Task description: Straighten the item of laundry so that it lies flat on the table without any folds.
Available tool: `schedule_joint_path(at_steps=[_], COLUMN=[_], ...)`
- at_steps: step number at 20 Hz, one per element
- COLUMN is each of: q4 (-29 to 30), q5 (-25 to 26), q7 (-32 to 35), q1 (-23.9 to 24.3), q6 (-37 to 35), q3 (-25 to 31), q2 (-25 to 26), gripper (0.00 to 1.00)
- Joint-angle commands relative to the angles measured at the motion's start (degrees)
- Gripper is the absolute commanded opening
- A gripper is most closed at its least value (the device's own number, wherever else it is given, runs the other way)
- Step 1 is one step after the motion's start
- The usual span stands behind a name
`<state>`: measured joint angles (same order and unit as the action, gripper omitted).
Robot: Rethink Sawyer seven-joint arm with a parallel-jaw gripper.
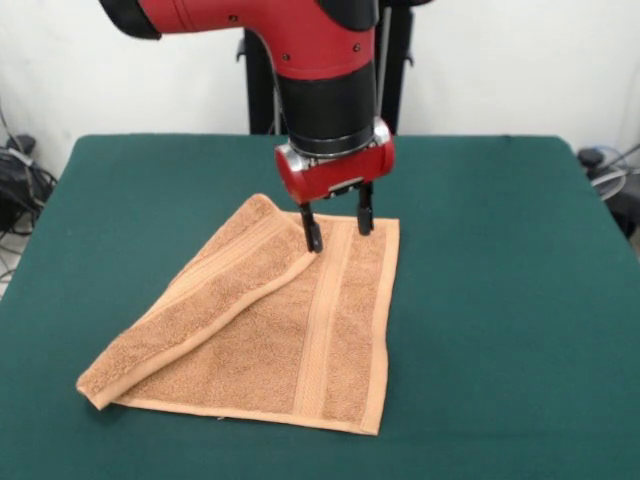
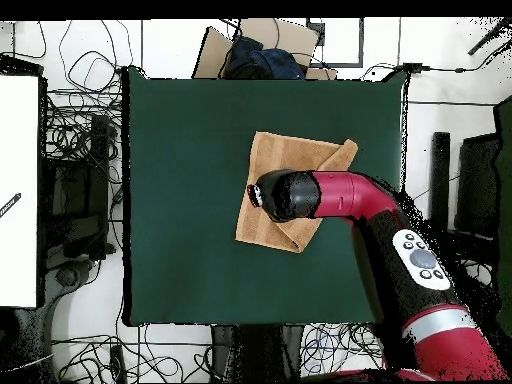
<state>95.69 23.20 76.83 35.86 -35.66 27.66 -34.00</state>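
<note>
Pincer (image 1: 338,229) spread wide, black tips held above the peach-orange terry towel (image 1: 270,340) (one side folded over), gripping nothing.

We see a peach-orange towel (image 1: 290,340) lying near the middle of the green table (image 1: 500,300). One side is folded over on a slant, making a long flap. The rest lies flat, with a woven stripe.
</note>
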Motion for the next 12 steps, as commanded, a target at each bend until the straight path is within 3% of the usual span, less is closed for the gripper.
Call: schedule_joint_path(at_steps=[1, 8, 12], q4=[3.63, 4.41, 5.38], q5=[-0.21, -0.03, -0.56], q7=[6.95, 7.28, 6.46], q1=[-0.09, -0.07, 0.41], q6=[3.74, 4.05, 0.18], q3=[-1.19, -1.72, -2.49], q2=[2.94, 1.55, -3.61], gripper=[1.00, 1.00, 1.00])
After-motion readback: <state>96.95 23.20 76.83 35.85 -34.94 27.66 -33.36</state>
